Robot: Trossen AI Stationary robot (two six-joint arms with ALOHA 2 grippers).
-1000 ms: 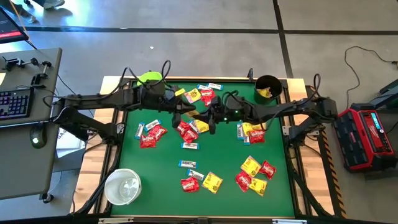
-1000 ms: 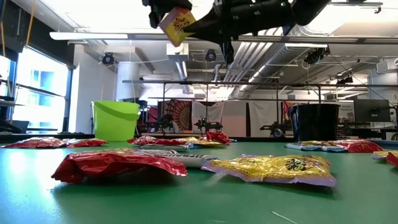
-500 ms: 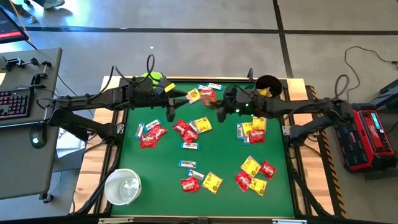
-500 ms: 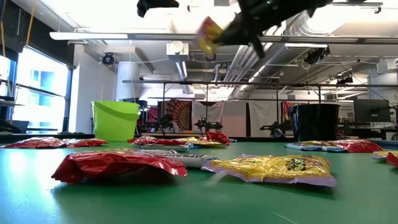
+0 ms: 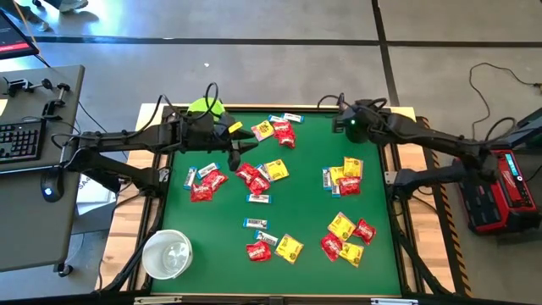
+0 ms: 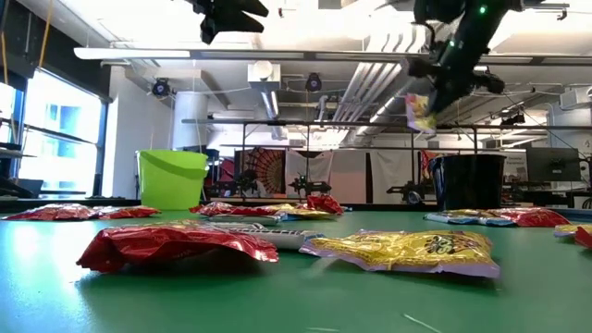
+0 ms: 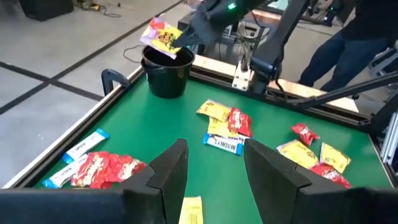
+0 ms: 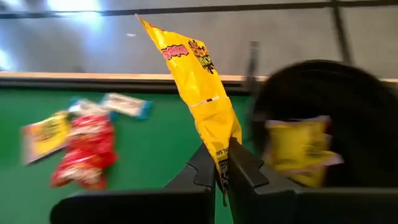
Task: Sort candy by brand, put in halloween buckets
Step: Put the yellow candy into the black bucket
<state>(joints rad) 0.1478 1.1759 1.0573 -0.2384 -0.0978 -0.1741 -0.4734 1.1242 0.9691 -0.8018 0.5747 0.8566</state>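
- Yellow packet (image 8: 202,81) is pinched by one short end between the pressed-together fingers of the right gripper (image 8: 222,163); its long axis runs straight out from the fingertips, free end pointing away from the wrist.
- In the low view the packet (image 6: 419,112) hangs tilted, well above the table, near the rim of the black bucket (image 6: 467,181).
- From the left wrist camera the same packet (image 7: 163,38) sits directly over the mouth of the black bucket (image 7: 166,70), at the far corner of the green table (image 5: 305,203).
- Another yellow packet (image 8: 298,151) already lies inside the black bucket (image 8: 354,112).
- From above, the right gripper (image 5: 350,124) is at the table's back edge, covering most of the black bucket.
- The left gripper (image 7: 211,168) hovers above the mat with its fingers spread and nothing between them; from above it (image 5: 235,141) sits just beside the lime green bucket (image 5: 204,107).
- The white bucket (image 5: 167,254) stands at the front left corner.
- Red packets (image 5: 256,178), more yellow ones (image 5: 342,225) and white-and-blue bars (image 5: 255,224) lie scattered flat across the mat, pointing in mixed directions.
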